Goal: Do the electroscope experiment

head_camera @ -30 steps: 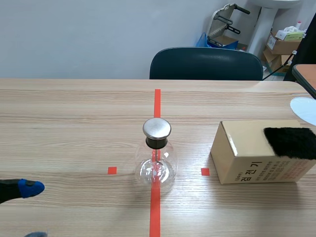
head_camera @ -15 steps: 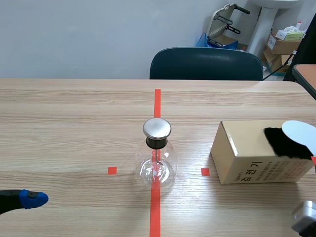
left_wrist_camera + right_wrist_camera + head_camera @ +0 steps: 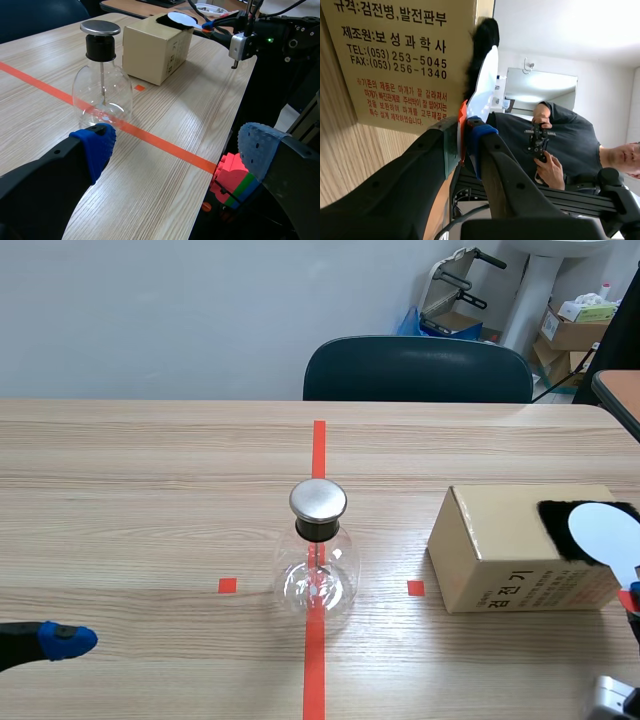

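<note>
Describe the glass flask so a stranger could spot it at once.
On the wooden table, find the long red tape line. The flask stands on it, left of the cardboard box: the only clear round glass, with a flat metal cap.

The cardboard box [image 3: 500, 555] carries the black Korean word 검전기 on its front, with small red print beside it. Seen from the right wrist, its label [image 3: 395, 60] reads 규격: 검전병, 발전판부 and 제조원: 보성과학사. Below these come TEL and FAX lines and a red notice.
</note>
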Tool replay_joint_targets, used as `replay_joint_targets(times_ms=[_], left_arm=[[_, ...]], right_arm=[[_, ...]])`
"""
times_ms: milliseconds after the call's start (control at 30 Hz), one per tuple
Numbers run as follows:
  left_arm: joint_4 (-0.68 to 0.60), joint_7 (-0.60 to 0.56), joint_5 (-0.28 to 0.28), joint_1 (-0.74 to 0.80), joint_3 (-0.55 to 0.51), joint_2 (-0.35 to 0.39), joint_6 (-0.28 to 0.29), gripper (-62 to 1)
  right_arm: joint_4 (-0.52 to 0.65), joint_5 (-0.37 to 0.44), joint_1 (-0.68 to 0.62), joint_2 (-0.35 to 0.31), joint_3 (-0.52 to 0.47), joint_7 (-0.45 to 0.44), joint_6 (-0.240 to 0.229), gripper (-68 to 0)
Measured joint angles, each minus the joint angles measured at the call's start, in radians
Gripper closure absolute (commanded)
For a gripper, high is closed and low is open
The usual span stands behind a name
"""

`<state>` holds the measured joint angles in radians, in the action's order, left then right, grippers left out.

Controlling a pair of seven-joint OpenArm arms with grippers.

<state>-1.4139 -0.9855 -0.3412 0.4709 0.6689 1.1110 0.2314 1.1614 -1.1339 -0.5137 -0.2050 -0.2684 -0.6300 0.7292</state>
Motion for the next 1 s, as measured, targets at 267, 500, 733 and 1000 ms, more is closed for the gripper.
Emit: replay_joint_targets(times_ms=[267, 500, 733, 1000], left_arm=[[0.0, -0.037, 0.0, 0.0, 0.0, 0.0, 0.0, -52.6], [0.0, -0.037, 0.0, 0.0, 0.0, 0.0, 0.0, -52.6], [0.0, -0.037, 0.0, 0.0, 0.0, 0.0, 0.0, -52.6], [0.0, -0.037, 0.0, 0.0, 0.0, 0.0, 0.0, -52.5]], right_arm=[[0.0, 0.036, 0.0, 0.0, -0.001, -0.181, 0.0, -1.5], [0.0, 0.039, 0.0, 0.0, -0.001, -0.012, -0.001, -1.5], [0.0, 0.04, 0.0, 0.0, -0.001, 0.053, -0.002, -1.5], [0.0, 0.033, 0.0, 0.0, -0.005, -0.149, 0.0, -1.5]])
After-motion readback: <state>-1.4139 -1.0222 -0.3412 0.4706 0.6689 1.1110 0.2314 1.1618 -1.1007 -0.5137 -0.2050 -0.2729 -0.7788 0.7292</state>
